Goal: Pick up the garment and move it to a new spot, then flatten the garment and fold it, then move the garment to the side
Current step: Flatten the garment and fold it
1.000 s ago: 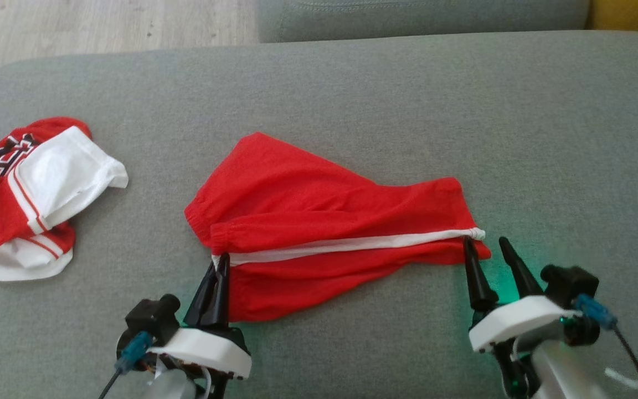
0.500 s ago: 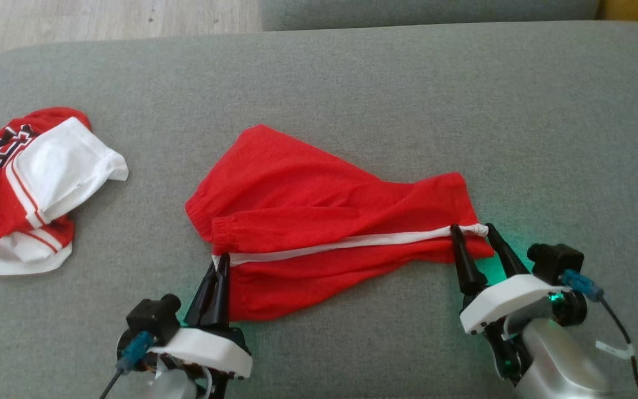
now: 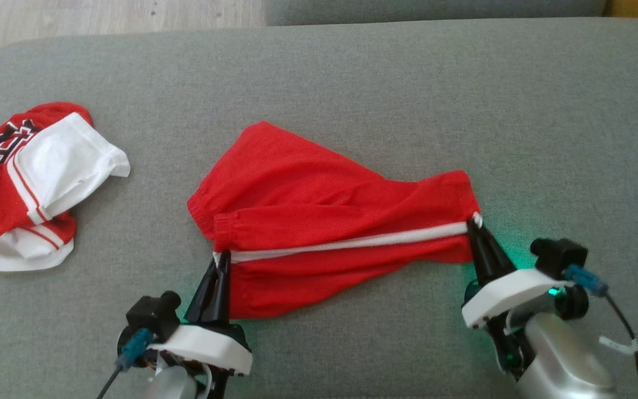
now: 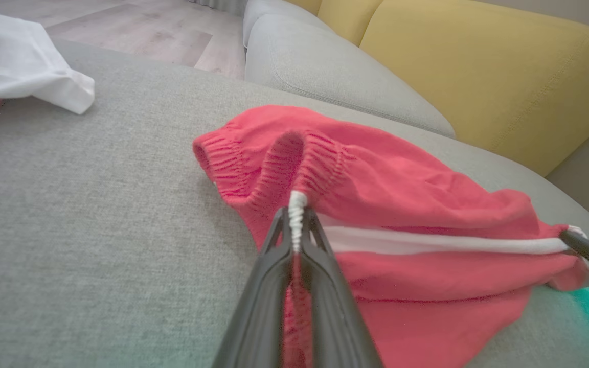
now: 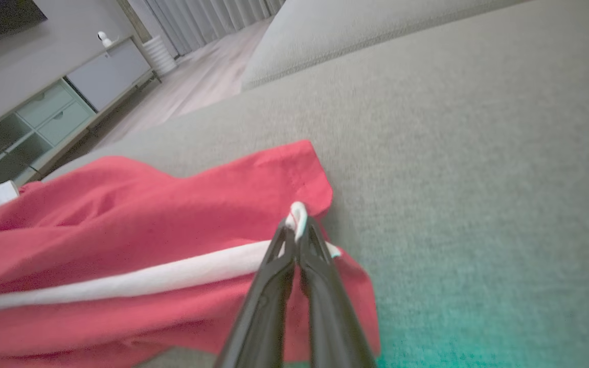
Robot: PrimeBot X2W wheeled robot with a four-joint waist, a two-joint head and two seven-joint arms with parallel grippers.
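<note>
While left pincer (image 3: 222, 258) and right pincer (image 3: 474, 222) clamp red shorts (image 3: 308, 210) ends, grey cushion (image 3: 352, 83) underneath; wood floor (image 3: 103, 14) beyond.

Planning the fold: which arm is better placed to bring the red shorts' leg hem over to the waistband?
Probably the right: the right gripper is shut on the hem end of the red shorts, at the white stripe, while the left gripper is shut on the waistband end and can anchor it.

A living room at home: a grey sofa (image 3: 352, 83) with yellow cushions (image 4: 478, 66), wood floor (image 3: 103, 16), curtains (image 5: 212, 20) and a low cabinet (image 5: 85, 84) along the wall.
</note>
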